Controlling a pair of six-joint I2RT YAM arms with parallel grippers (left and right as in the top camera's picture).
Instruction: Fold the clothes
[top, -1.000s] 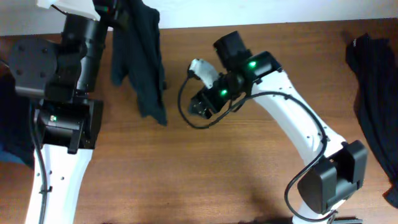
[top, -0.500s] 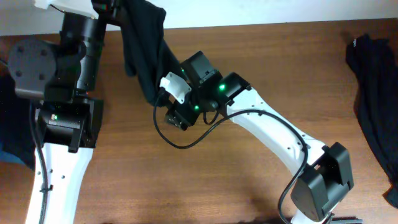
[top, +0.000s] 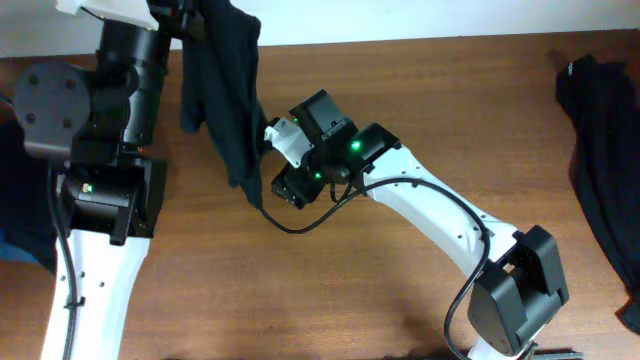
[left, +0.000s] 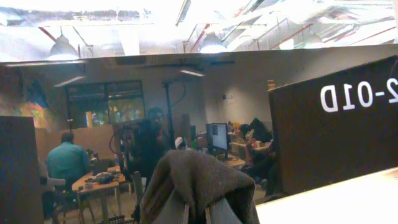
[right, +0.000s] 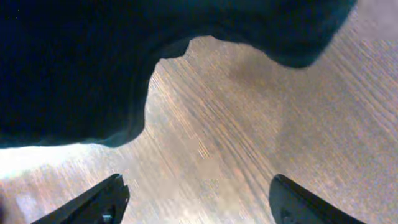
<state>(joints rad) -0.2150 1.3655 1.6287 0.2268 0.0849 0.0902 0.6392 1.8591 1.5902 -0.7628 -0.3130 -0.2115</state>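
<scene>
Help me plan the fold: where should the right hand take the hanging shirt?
Take the shirt by its loose bottom edge, coming from the robot's right. The left hand pinches the top, so the fabric hangs limp with that edge lowest, and the open right hand faces it.

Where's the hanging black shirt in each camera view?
Overhead: the black shirt hangs at upper left, draping down from the top edge.
Left wrist: bunched at bottom centre, close to the lens.
Right wrist: a dark mass across the top and left.
Shared landmark: the wooden table, also seen below the shirt's edge in the right wrist view; it is not clearly visible in the left wrist view.
</scene>
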